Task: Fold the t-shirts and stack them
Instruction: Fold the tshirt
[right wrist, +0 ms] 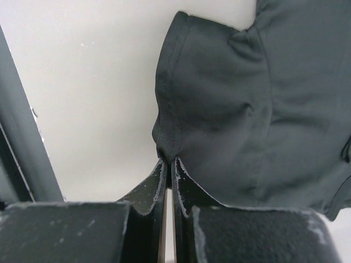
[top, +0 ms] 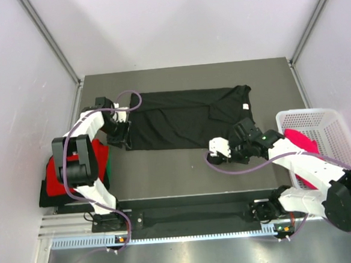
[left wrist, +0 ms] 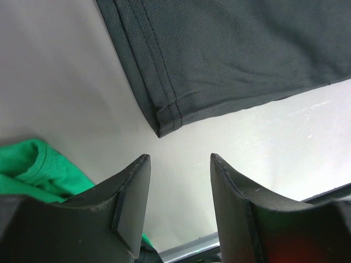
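A black t-shirt [top: 180, 119] lies spread flat across the middle of the table, with a small white neck label on its right. My left gripper [top: 124, 137] hovers open just off its lower left corner; in the left wrist view that hemmed corner [left wrist: 164, 118] lies a little beyond the open gripper [left wrist: 180, 159], apart from both fingers. My right gripper [top: 241, 128] is at the shirt's lower right. In the right wrist view the gripper [right wrist: 169, 160] is shut on a pinched fold of the black cloth [right wrist: 230, 109]. A red t-shirt [top: 75, 168] and a green t-shirt [top: 107, 165] lie stacked at the left.
A white mesh basket [top: 328, 124] stands at the right edge with a magenta-pink t-shirt [top: 299, 139] in it. The stack at the left sits under the left arm's elbow. Green cloth [left wrist: 33, 164] shows left of the left fingers. White walls enclose the table.
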You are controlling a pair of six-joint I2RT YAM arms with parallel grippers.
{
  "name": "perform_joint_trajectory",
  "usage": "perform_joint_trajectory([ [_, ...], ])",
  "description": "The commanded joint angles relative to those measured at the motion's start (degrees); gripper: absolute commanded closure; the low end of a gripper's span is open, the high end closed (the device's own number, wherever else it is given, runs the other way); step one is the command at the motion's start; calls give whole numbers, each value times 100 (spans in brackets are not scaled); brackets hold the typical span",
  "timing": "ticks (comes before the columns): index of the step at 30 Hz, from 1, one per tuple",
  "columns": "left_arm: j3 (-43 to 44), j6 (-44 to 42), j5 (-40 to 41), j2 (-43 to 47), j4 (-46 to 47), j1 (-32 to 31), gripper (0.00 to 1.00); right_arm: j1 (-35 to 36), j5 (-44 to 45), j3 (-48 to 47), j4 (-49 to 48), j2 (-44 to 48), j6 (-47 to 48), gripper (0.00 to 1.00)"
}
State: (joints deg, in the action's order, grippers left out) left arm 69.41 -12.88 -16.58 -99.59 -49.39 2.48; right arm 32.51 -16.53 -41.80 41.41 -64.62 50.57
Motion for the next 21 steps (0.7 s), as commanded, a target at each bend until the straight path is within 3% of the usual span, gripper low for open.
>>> perform_joint_trajectory([
  [1, 319, 58, 49, -235, -141, -20, 48, 18, 89, -56, 17, 37, -188, 100],
  [11, 539, 93, 286, -763, -27, -20, 51, -17, 80, -65, -107, -42, -187, 100],
  [21, 592, 67, 76, -1141, -62, -28, 78, -446, -60, -38, -291, 20, -328, 100],
])
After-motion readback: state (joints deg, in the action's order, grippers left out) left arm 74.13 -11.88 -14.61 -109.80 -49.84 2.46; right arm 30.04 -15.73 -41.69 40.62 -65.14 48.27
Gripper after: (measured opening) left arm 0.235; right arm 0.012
